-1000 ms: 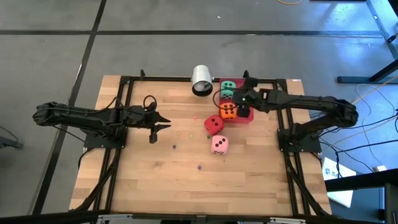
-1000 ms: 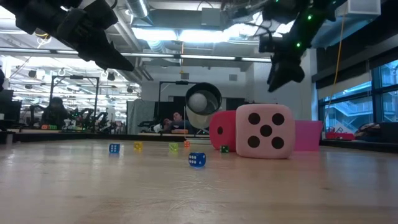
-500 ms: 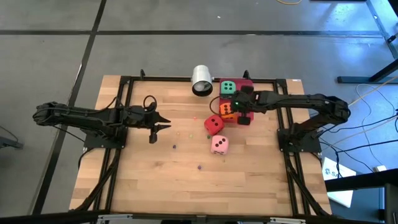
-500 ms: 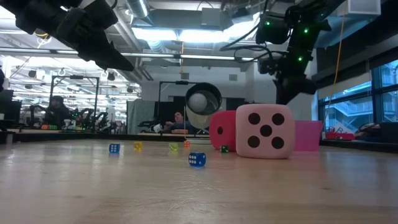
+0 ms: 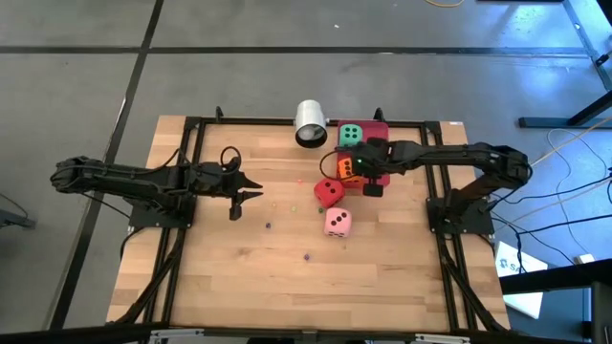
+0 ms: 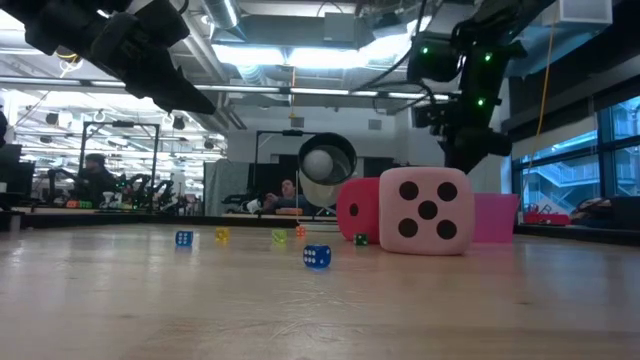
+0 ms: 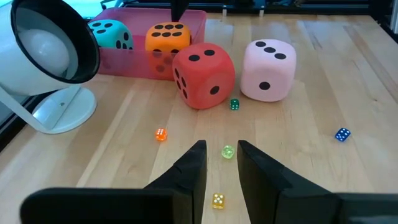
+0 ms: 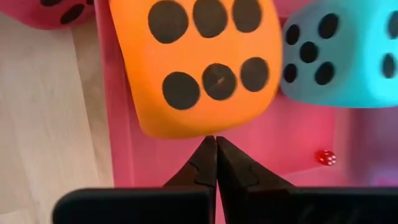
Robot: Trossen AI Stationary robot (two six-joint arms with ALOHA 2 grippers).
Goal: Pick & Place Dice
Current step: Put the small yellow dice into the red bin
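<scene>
The orange die (image 5: 350, 169) and the green die (image 5: 351, 135) sit in the flat red tray (image 5: 380, 127) at the table's far side. The red die (image 5: 329, 191) and the pink die (image 5: 337, 222) rest on the wood just in front of the tray. My right gripper (image 8: 216, 142) is shut and points steeply down into the tray, its tips at the orange die's (image 8: 196, 62) edge. My left gripper (image 7: 221, 149) hovers open over the table's left half, with nothing between its fingers. My right gripper's shut fingertips (image 8: 208, 146) come from above, slanting, and meet the lower edge of the orange die's six-pip face (image 8: 205, 132) in its own wrist view. I cannot tell whether they touch the die or stand just beside it over the tray floor.
A white lamp stands at the far edge, left of the tray. Several tiny dice (image 7: 161, 134) are scattered on the wood between my left gripper and the big dice. One tiny red die (image 8: 323, 157) lies in the tray.
My right gripper has sunk toward the tray and tipped more steeply downward, shifting a little toward the table's near side, closer to the orange die. The green die, partly covered by the arm before, now shows whole. The dice have stayed where they were.
</scene>
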